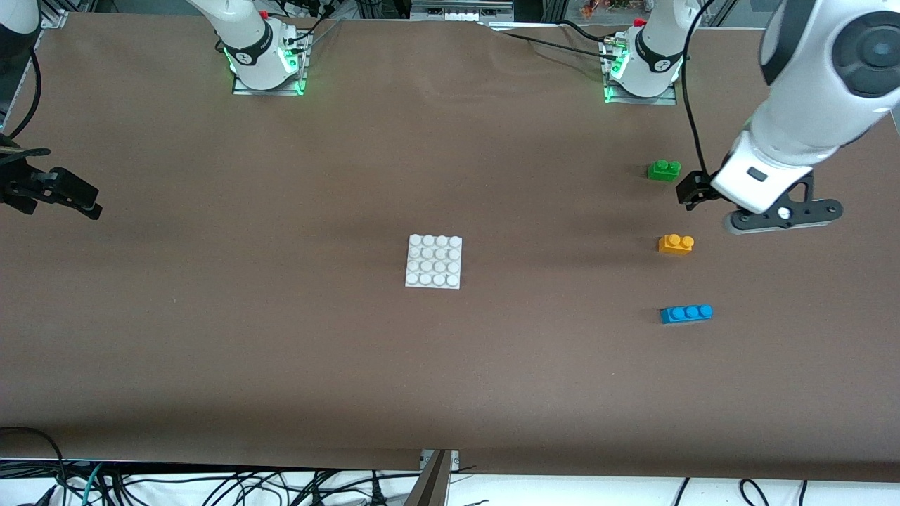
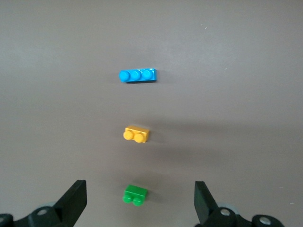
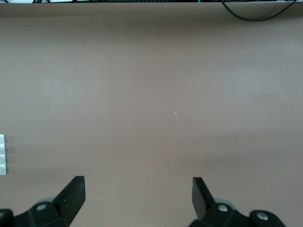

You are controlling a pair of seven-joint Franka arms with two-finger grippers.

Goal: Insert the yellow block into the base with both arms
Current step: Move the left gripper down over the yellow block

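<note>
The yellow block [image 1: 676, 243] [image 2: 136, 135] lies studs up on the brown table, toward the left arm's end. The white studded base [image 1: 434, 261] sits flat at the table's middle, and one edge of the base [image 3: 2, 154] shows in the right wrist view. My left gripper [image 1: 696, 188] [image 2: 139, 188] hangs open in the air beside the green brick, holding nothing. My right gripper [image 1: 60, 186] [image 3: 137, 184] waits open and holding nothing over bare table at the right arm's end.
A green brick [image 1: 664, 169] [image 2: 135, 195] lies farther from the front camera than the yellow block. A blue three-stud brick [image 1: 686, 313] [image 2: 137, 75] lies nearer. Cables [image 1: 211, 488] run along the table's near edge.
</note>
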